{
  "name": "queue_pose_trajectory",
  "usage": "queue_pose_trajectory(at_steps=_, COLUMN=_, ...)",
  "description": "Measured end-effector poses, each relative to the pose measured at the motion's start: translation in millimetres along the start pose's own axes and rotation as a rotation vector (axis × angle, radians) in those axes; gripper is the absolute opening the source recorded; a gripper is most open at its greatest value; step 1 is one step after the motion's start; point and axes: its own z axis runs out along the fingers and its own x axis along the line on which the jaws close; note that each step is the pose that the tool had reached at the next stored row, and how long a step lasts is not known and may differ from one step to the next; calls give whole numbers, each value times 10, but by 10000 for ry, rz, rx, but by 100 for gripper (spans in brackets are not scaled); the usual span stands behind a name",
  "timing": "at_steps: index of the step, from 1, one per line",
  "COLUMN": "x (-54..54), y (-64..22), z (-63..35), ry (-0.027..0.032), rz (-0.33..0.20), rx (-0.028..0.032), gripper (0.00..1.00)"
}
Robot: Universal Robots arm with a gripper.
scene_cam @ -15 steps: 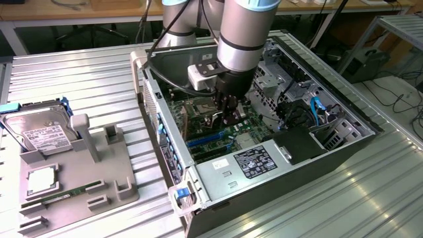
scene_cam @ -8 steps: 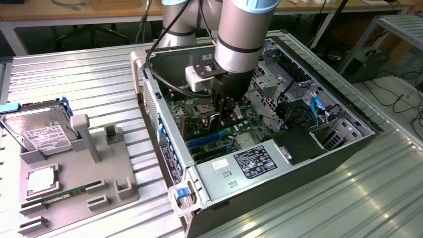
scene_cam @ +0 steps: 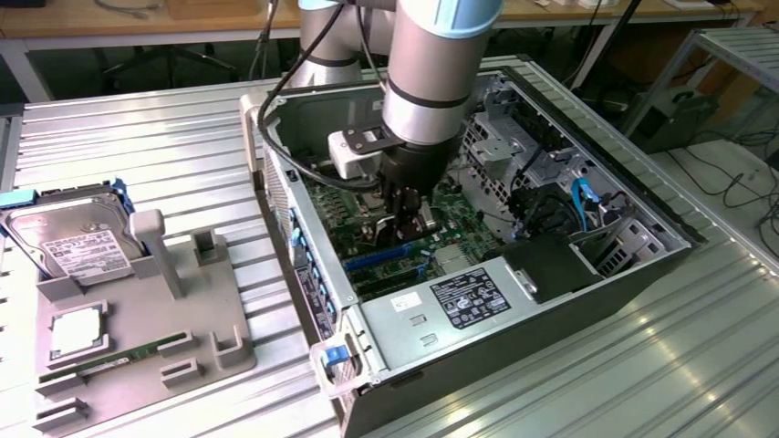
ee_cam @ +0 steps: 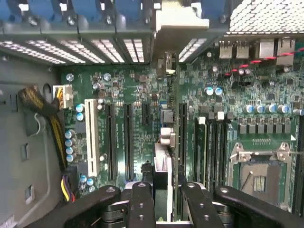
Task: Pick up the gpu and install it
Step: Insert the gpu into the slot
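While fingers [ee_cam: 164,204] clamp it, the gpu [ee_cam: 163,142] stands edge-on, thin, pale-bracketed.

Looks like a robotics lab or electronics workshop. Ribbed metal worktop [scene_cam: 146,137] underneath, carrying an opened computer case [scene_cam: 487,228] with green motherboard [ee_cam: 137,128] laid bare. Beside it, toward the exterior view's left, a grey fixture tray [scene_cam: 146,338] propping up a hard drive [scene_cam: 73,242] and a memory stick [scene_cam: 116,360]. Behind, wooden desks [scene_cam: 182,23], dangling cables [scene_cam: 742,182] and a metal rack [scene_cam: 731,55] at the exterior view's right.
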Motion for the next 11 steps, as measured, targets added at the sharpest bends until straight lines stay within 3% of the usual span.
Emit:
queue_pose_trajectory(at_steps=5, x=14, y=18, z=73, ry=-16, rz=0, rx=-1, gripper=28)
queue_pose_trajectory(at_steps=7, x=14, y=20, z=92, ry=-74, rz=6, rx=-1, gripper=28)
queue_pose_trajectory(at_steps=11, x=14, y=36, z=97, ry=-81, rz=7, rx=0, gripper=28)
